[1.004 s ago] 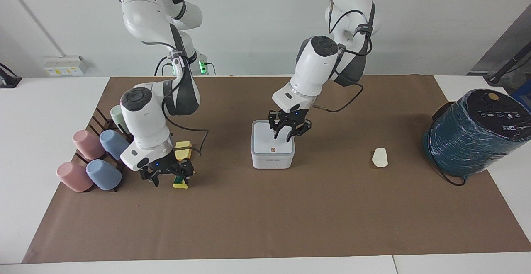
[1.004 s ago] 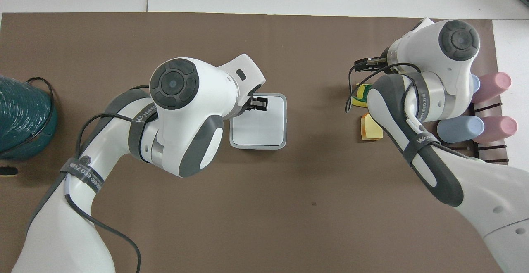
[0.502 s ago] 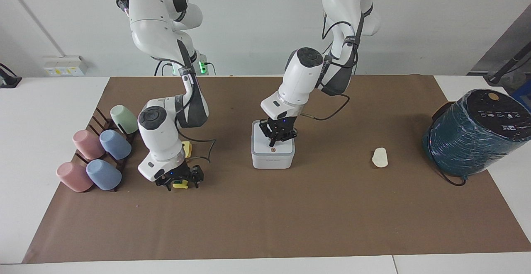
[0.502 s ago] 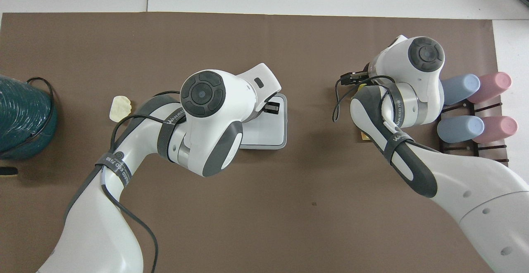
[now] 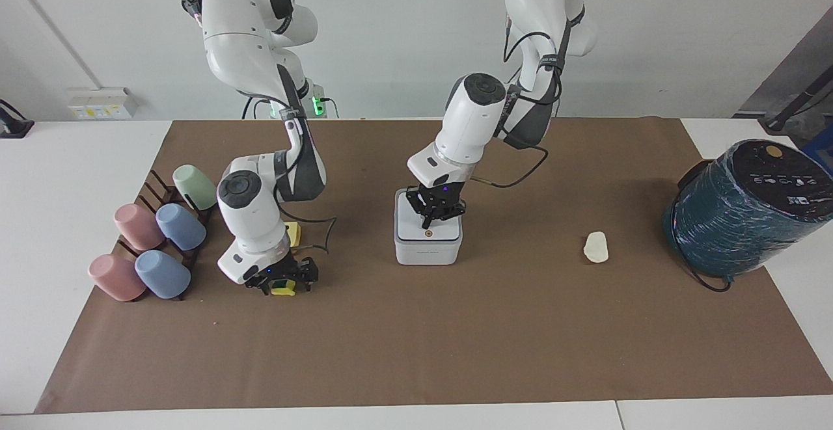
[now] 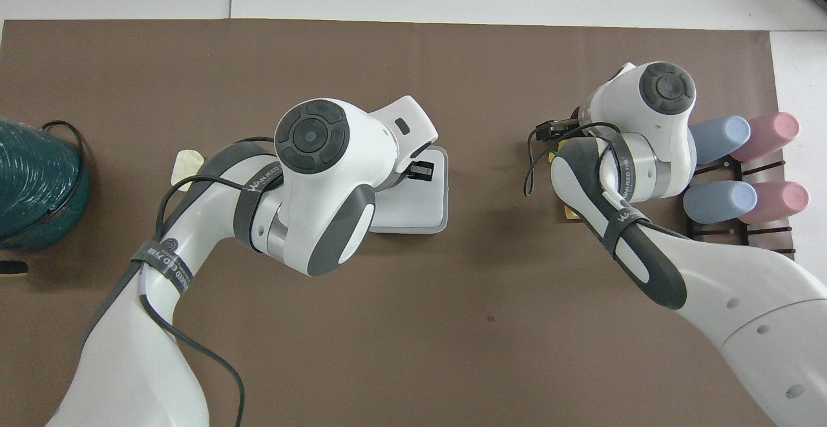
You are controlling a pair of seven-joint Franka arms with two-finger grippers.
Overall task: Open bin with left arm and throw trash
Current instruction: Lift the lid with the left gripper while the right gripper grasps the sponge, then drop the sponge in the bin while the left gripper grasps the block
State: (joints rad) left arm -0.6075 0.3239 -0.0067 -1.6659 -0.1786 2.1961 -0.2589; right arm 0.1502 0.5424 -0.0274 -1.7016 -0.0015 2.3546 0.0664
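The white bin (image 5: 428, 248) stands mid-table with its lid down and its orange button (image 5: 429, 238) showing; its lid also shows in the overhead view (image 6: 420, 210). My left gripper (image 5: 427, 223) is shut, pointing down, with its tip just over the lid next to the button. My right gripper (image 5: 285, 283) is open and low at the table, its fingers on either side of the green-and-yellow sponge (image 5: 284, 290). The yellow-orange block (image 5: 294, 231) lies nearer to the robots, half hidden by the right arm. The white oval lump (image 5: 595, 246) lies toward the left arm's end.
Several pastel cups on a dark rack (image 5: 156, 238) stand beside the right gripper, at the right arm's end. A big teal wrapped cylinder (image 5: 742, 209) sits at the left arm's end. Brown paper (image 5: 416, 352) covers the table.
My right gripper came down around the sponge. My left gripper shifted over the bin lid toward the button, lowered, and its fingers drew together. The lid stayed down.
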